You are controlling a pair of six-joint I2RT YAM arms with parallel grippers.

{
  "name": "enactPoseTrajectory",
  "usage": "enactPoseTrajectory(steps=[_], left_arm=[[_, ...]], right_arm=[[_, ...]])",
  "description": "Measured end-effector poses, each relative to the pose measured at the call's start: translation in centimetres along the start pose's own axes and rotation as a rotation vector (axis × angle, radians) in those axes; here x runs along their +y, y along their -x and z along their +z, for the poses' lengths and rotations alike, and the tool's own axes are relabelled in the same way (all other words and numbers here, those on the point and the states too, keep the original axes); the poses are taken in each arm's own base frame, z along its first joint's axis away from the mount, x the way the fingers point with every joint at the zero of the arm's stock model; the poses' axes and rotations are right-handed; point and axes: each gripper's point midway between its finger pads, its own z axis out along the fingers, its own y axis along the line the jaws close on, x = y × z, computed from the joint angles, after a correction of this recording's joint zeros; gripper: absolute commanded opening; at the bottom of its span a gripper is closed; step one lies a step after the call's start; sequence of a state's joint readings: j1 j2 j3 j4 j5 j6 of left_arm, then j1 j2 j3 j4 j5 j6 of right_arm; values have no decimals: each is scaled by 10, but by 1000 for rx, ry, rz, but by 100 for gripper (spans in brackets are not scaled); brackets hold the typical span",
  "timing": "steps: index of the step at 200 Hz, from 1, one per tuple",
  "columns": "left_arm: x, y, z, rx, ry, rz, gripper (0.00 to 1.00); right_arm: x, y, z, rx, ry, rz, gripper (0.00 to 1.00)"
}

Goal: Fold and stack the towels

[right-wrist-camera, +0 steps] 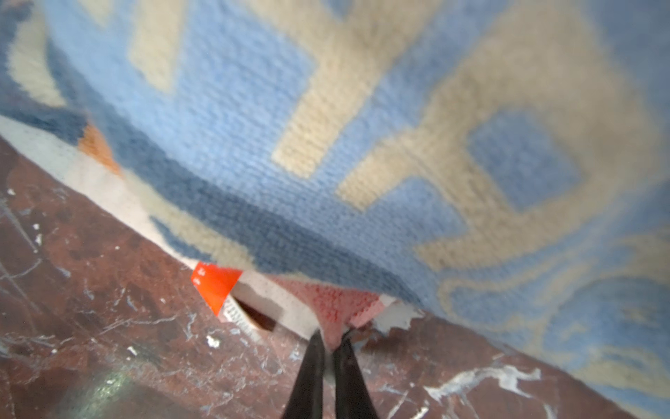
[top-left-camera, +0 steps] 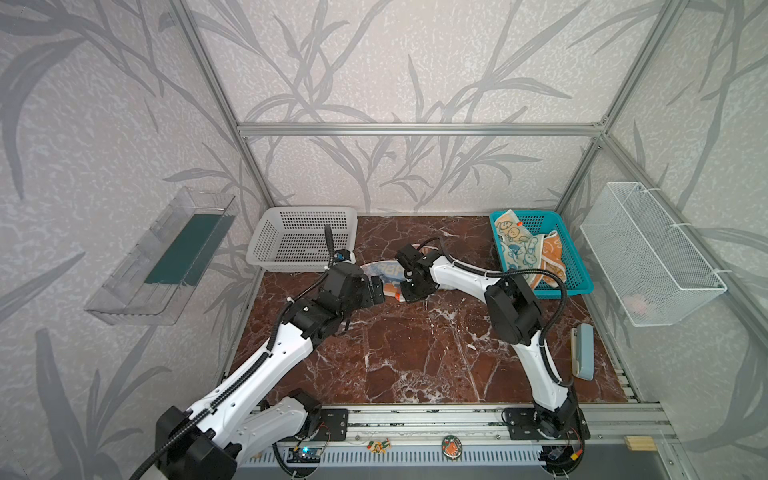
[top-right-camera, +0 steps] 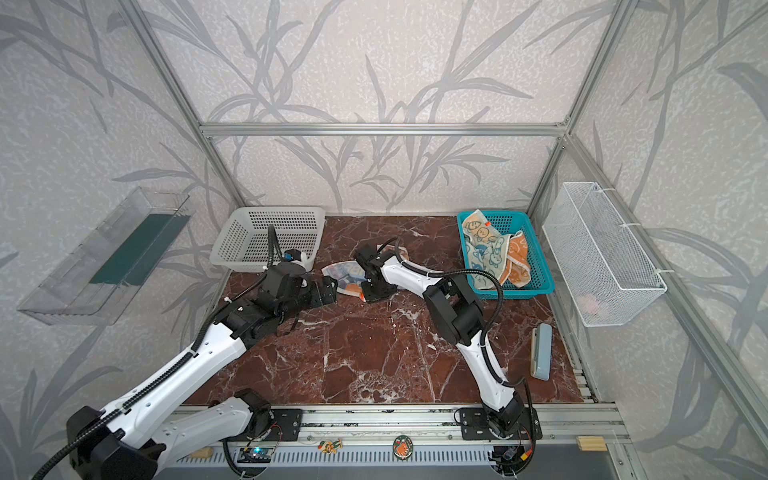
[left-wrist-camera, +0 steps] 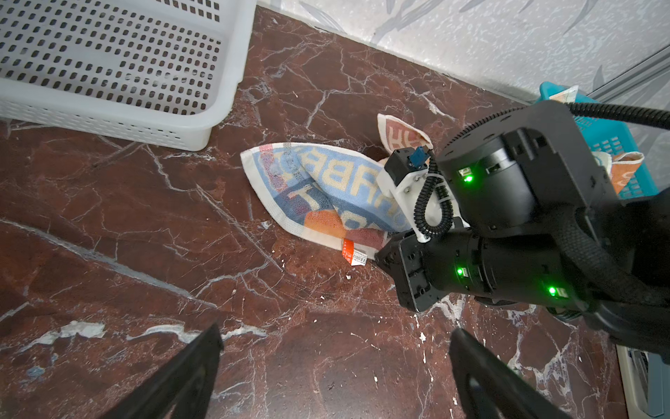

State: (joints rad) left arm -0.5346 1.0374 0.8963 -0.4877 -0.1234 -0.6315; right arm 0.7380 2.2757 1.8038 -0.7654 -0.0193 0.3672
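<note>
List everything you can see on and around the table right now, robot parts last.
lettered towel: one, blue, orange and cream, crumpled on the table between the baskets
bunny towel: one, cream and blue, in the teal basket
orange towel: one, orange and cream, in the teal basket
teal basket: one, teal, far right of the table
white basket: one, white, far left of the table
case: one, grey-blue, right edge of the table
clear tray: one, clear, on the left wall
wire basket: one, white, on the right wall
table: one, reddish-brown marble
left gripper: one, black, open over bare table near the lettered towel
right gripper: one, black, shut on a corner of the lettered towel
</note>
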Motion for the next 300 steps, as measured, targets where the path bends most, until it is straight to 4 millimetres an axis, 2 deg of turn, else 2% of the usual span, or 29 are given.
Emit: enactPoseTrajectory(steps=[34,65,91,134,187,217,264,300], left_arm=[[3,-8,7,40,20,9,99],[7,-31,32,154,68,31,99],[12,-50,49,242,99,43,99],[14,-78,73,380,128,65,90],[-1,-107,92,507,103,122,78],[2,-124,99,558,127,154,76],[9,-119,104,550,166,155,71],[5,-116,120,553,179,155,61]], right_arm=[[-12,-12,-5,14,-46,-13,0],[-36,-42,-21,65,-95,-10,0],[-59,-57,-37,74,-107,19,0],[-86,-71,-49,80,-101,75,0],[-81,-69,-46,72,-67,75,0],[-77,-67,-46,64,-50,76,0],[-78,-68,-44,65,-48,75,0],[-77,-70,-43,71,-43,75,0]])
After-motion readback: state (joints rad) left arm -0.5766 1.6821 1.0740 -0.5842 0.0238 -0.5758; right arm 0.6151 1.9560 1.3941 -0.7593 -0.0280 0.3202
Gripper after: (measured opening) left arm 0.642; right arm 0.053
